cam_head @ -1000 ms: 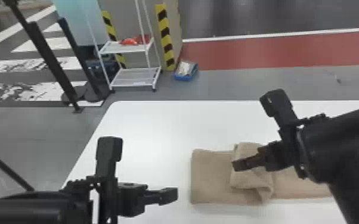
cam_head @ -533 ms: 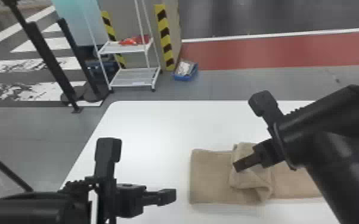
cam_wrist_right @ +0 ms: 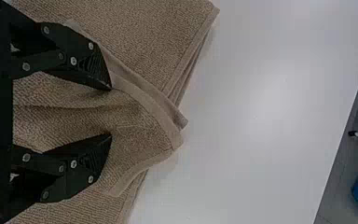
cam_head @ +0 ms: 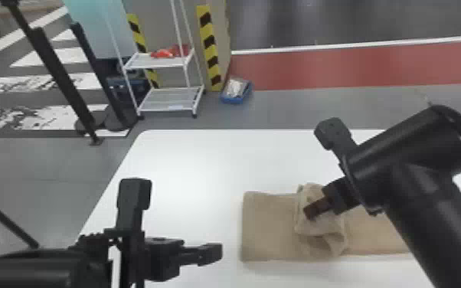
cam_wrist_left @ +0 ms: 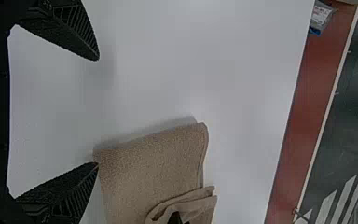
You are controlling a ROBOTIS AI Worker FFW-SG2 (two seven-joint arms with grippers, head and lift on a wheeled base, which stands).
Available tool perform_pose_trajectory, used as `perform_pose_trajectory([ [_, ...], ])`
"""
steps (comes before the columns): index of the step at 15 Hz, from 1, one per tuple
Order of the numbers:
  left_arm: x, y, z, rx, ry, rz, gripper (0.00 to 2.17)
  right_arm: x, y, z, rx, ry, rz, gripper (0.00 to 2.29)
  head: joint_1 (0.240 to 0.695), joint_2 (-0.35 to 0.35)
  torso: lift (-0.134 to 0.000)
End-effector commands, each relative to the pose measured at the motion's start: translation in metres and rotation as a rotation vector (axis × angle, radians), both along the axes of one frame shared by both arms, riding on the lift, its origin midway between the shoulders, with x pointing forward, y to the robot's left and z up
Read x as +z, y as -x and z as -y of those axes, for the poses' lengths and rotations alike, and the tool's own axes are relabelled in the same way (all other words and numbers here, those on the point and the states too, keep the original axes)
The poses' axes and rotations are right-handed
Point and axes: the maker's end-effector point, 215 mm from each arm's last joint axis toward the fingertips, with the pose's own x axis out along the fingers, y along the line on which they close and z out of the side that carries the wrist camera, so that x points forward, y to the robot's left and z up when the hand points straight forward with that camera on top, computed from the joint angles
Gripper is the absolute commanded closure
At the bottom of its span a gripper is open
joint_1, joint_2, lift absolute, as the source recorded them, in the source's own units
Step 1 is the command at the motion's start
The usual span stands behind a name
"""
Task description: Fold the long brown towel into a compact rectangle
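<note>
Over the rumpled part of the brown towel (cam_head: pixel 268 226), the right gripper (cam_head: pixel 320 172) is closing; the left gripper (cam_head: pixel 174 220) is wide open over the bare table

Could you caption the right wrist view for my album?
Closing gripper over the folded brown towel on a white table.

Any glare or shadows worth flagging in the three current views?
Head view: soft glare on the white table beside the towel; left wrist view: a faint, soft-edged shadow along one towel edge; right wrist view: a broad bright patch on the table, off the towel.
</note>
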Motion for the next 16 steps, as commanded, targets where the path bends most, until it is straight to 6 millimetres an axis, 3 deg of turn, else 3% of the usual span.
perform_pose_trajectory([
  [1, -0.001, 0.002, 0.0, 0.001, 0.001, -0.006, 0.08, 0.004, 0.0, -0.001, -0.007, -0.011, 0.01, 1.45, 0.695, 0.214, -0.124],
  [5, -0.003, 0.003, 0.0, 0.0, 0.002, -0.01, 0.08, 0.018, 0.0, -0.002, -0.025, -0.062, 0.045, 1.59, 0.695, 0.215, -0.124],
  [10, -0.004, 0.003, 0.002, -0.003, 0.003, -0.013, 0.08, 0.033, 0.01, 0.007, -0.077, -0.163, 0.078, 1.59, 0.695, 0.213, -0.124],
  [13, -0.004, 0.003, 0.002, -0.003, 0.002, -0.014, 0.08, 0.039, 0.021, 0.027, -0.146, -0.256, 0.085, 1.59, 0.695, 0.205, -0.124],
  [16, -0.004, 0.001, 0.008, -0.015, 0.003, -0.011, 0.08, 0.024, 0.03, 0.079, -0.236, -0.273, 0.061, 1.59, 0.695, 0.174, -0.124],
])
